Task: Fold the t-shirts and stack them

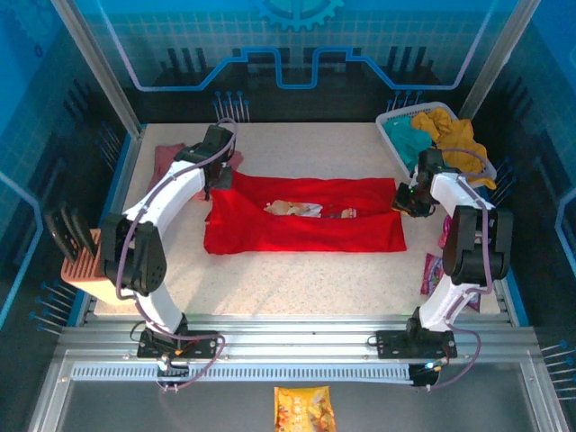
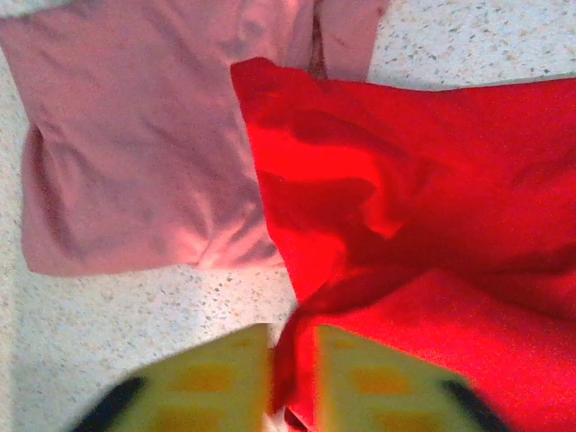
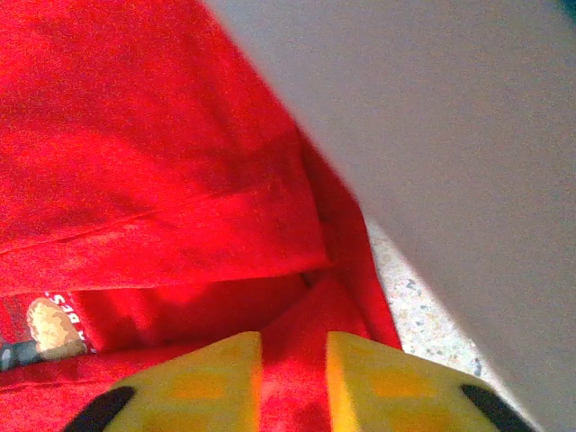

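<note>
- Across the middle of the table [image 1: 297,279], the red t-shirt [image 1: 306,229] lies in a wide band.
- At its 3 o'clock end, the right gripper [image 3: 294,340] is a slit apart with red cloth in the gap; I cannot tell if it grips.
- At 10 o'clock, the left gripper [image 2: 292,335] is the same.
- Farther off at 11 o'clock lies the pink t-shirt [image 2: 135,135], the red corner overlapping its edge.

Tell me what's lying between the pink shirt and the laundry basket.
The red shirt, spread on the table, fills that stretch in the top view; the left wrist view shows it meeting the pink shirt.

The speckled table [image 1: 297,279] bears a red t-shirt [image 1: 306,229], a pink t-shirt [image 1: 166,162], a basket [image 1: 388,121] and perhaps packets [image 1: 432,270].
</note>
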